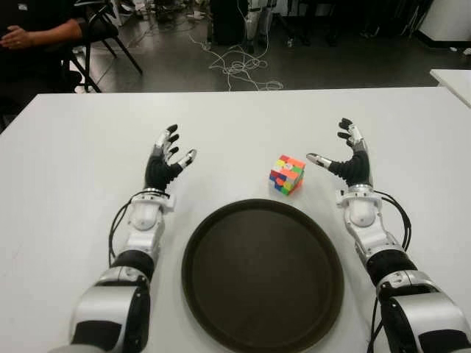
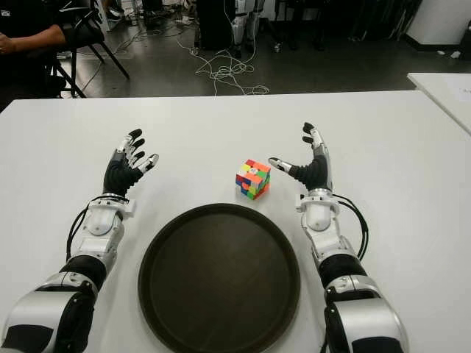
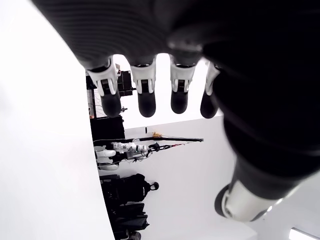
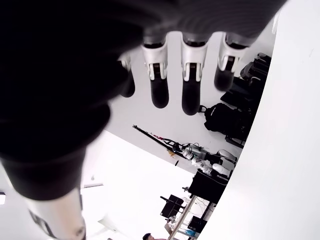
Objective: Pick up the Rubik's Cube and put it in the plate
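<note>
The Rubik's Cube (image 1: 288,174), with mixed bright faces, stands on the white table (image 1: 81,147) just beyond the far rim of the round dark brown plate (image 1: 263,273). My right hand (image 1: 343,155) hangs a short way to the right of the cube, fingers spread, thumb pointing toward it, nothing held. My left hand (image 1: 169,155) shows well to the left of the cube, beside the plate's far left rim, fingers spread and empty. The plate holds nothing. Both wrist views show only spread fingers (image 4: 191,90) against the room.
A person's arm (image 1: 40,33) and black chairs show past the table's far left corner. Cables (image 1: 239,70) lie on the floor behind the table. Another white table's corner (image 1: 452,79) sits at the far right.
</note>
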Motion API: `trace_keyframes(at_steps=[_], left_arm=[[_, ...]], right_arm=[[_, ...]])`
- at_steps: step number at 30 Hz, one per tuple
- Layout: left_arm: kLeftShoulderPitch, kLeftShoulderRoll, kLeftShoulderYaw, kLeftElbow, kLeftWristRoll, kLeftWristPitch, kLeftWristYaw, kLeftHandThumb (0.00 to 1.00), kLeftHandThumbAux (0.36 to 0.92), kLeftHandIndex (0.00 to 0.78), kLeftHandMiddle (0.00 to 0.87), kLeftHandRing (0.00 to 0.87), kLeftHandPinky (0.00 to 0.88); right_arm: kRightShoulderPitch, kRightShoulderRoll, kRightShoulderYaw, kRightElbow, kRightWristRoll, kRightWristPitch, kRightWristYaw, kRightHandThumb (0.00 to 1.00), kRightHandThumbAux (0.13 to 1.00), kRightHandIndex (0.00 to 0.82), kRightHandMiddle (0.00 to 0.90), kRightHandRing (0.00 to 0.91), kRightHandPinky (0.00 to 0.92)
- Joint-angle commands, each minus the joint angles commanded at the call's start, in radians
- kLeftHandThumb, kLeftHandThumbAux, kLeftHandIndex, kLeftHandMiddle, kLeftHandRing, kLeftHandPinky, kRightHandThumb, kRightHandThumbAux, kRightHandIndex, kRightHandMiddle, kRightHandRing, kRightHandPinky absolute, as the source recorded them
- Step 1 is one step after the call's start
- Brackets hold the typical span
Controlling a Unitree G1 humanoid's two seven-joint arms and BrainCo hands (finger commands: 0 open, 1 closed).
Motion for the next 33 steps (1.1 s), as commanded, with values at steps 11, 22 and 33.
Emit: trace_keyframes(at_steps=[11, 22, 33], left_arm=[[-0.001, -0.002, 0.0, -0.001, -0.001, 0.005, 0.001, 0.001, 0.761, 0.04, 0.083, 0.048, 0.024], [-0.002, -0.003, -0.001, -0.002, 0.0, 0.009, 0.007, 0.0, 0.774, 0.046, 0.084, 0.052, 0.025], [-0.001, -0.006, 0.009, -0.003, -0.019, 0.004, -0.015, 0.0, 0.783, 0.046, 0.086, 0.056, 0.035]], right_arm=[[-0.002, 0.007, -0.009, 0.004, 0.015, 0.004, 0.004, 0.0, 0.8, 0.097, 0.179, 0.167, 0.124], [-0.004, 0.003, -0.002, 0.008, 0.0, 0.005, -0.014, 0.0, 0.8, 0.099, 0.178, 0.167, 0.125], [-0.006, -0.001, 0.006, 0.011, -0.013, 0.008, -0.02, 0.0, 0.793, 0.089, 0.168, 0.162, 0.127]])
